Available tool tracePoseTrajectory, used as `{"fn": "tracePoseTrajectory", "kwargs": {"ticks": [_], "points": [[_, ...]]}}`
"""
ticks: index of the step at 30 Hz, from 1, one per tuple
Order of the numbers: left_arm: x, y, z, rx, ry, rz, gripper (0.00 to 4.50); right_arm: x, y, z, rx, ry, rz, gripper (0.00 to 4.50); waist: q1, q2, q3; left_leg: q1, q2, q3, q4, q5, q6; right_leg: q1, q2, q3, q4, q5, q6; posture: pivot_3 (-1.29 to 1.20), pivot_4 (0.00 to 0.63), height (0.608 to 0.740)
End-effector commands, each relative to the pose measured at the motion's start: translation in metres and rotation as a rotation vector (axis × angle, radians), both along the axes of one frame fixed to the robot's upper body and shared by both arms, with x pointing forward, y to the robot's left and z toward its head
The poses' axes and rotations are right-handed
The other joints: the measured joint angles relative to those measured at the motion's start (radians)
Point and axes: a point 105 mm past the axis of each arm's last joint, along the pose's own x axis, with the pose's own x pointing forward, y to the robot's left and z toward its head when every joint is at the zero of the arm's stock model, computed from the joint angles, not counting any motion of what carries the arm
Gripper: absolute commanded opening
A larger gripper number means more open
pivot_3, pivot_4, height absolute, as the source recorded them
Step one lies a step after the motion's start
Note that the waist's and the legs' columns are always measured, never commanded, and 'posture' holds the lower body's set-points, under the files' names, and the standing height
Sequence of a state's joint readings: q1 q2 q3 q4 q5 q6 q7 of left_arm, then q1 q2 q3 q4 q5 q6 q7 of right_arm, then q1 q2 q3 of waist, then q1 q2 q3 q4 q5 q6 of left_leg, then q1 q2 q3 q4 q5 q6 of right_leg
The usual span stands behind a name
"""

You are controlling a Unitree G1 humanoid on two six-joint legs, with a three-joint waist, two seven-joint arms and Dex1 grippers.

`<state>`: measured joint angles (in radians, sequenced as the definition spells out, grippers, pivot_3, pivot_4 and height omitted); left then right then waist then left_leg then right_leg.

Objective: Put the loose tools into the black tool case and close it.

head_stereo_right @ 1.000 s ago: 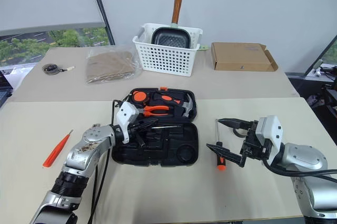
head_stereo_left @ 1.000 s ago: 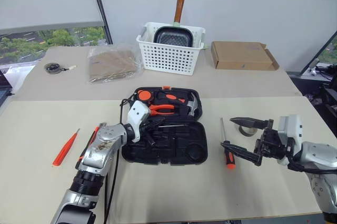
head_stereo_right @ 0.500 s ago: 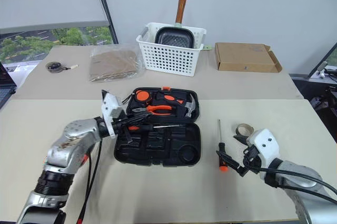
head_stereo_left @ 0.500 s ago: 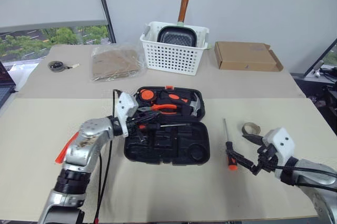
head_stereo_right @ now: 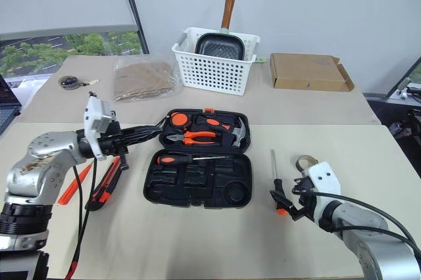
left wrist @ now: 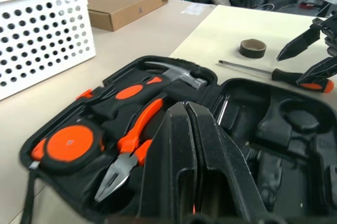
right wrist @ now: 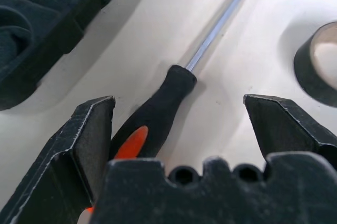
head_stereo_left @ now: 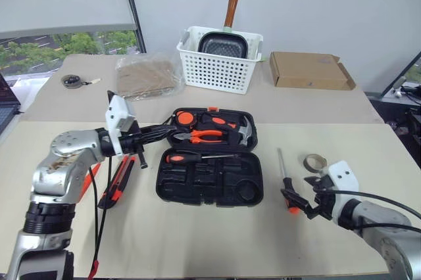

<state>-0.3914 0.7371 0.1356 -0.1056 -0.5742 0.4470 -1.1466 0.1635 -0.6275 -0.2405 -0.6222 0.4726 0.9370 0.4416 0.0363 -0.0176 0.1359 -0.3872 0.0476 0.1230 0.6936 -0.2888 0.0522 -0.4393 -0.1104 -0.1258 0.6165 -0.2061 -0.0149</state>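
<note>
Now our right fingers are spread wide and straddle the handle of the loose screwdriver on the table. Its shaft runs slantwise ahead of the fingers, away from us, so we judge that closing squarely across the handle is what the pick needs. The tape ring sits just beside the fingers on the outer side; the open case lies on the inner side, apart. Our left fingers are clenched, empty, over the case's near-left edge. The knife and tester lie beneath that arm.
</note>
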Motion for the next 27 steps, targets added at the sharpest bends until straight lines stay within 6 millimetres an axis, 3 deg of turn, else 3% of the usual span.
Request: {"fn": "tracePoseTrajectory", "kwargs": {"ticks": [1,8,10,13,17,21,24,27], "points": [[-0.02,0.006,0.014,-0.003,0.021,-0.094,0.08,-0.001,0.014,0.006,0.053,0.007,-0.012,4.5,-0.004,0.0,0.0,0.0,0.0,0.0,0.0,0.0,0.0,0.0,0.0,0.0,0.0,0.0,0.0,0.0,0.15,0.7],[-0.059,-0.003,0.008,0.076,0.149,-0.305,0.08,-0.002,0.02,-0.004,0.02,0.072,-0.043,4.5,-0.011,0.001,0.001,0.0,0.0,-0.001,0.0,0.001,-0.002,0.0,0.001,0.001,0.0,0.0,0.0,0.0,0.15,0.7],[-0.061,-0.008,0.006,0.109,0.156,-0.328,0.08,-0.002,0.019,-0.007,-0.015,0.077,-0.046,4.5,-0.011,0.001,0.001,0.0,0.0,-0.001,0.0,0.001,-0.002,0.0,0.001,0.001,0.0,0.0,0.0,0.0,0.15,0.7],[-0.056,-0.017,0.01,0.138,0.12,-0.323,0.71,-0.001,0.015,-0.008,-0.038,0.082,-0.057,4.5,-0.01,0.001,0.001,0.0,-0.001,-0.002,0.0,0.001,-0.002,0.001,0.001,0.001,0.0,0.0,0.0,0.0,0.15,0.7],[-0.059,-0.021,0.004,0.279,0.09,-0.375,2.08,0.0,0.013,-0.009,-0.051,0.089,-0.074,4.5,-0.012,0.001,0.001,0.0,-0.001,-0.003,0.0,0.001,-0.002,0.001,0.003,0.002,0.001,0.0,0.0,0.0,0.15,0.7],[-0.065,-0.022,0.004,0.311,0.105,-0.423,3.63,0.0,0.016,-0.009,-0.047,0.091,-0.073,4.5,-0.015,0.001,0.001,0.0,-0.001,-0.003,0.0,0.002,-0.003,0.0,0.004,0.002,0.001,0.0,0.0,0.0,0.15,0.7],[-0.067,-0.023,0.005,0.324,0.109,-0.442,4.5,0.002,0.017,-0.006,-0.049,0.076,-0.085,3.74,-0.015,0.001,0.001,0.0,-0.001,-0.003,0.0,0.002,-0.003,0.001,0.004,0.002,0.0,0.0,0.0,0.0,0.15,0.7],[-0.069,-0.022,0.004,0.338,0.109,-0.45,4.5,0.004,0.017,-0.003,-0.057,0.066,-0.085,2.75,-0.016,0.001,0.001,0.0,-0.001,-0.003,0.0,0.002,-0.003,0.001,0.004,0.002,0.0,0.0,0.0,0.0,0.15,0.7]]}}
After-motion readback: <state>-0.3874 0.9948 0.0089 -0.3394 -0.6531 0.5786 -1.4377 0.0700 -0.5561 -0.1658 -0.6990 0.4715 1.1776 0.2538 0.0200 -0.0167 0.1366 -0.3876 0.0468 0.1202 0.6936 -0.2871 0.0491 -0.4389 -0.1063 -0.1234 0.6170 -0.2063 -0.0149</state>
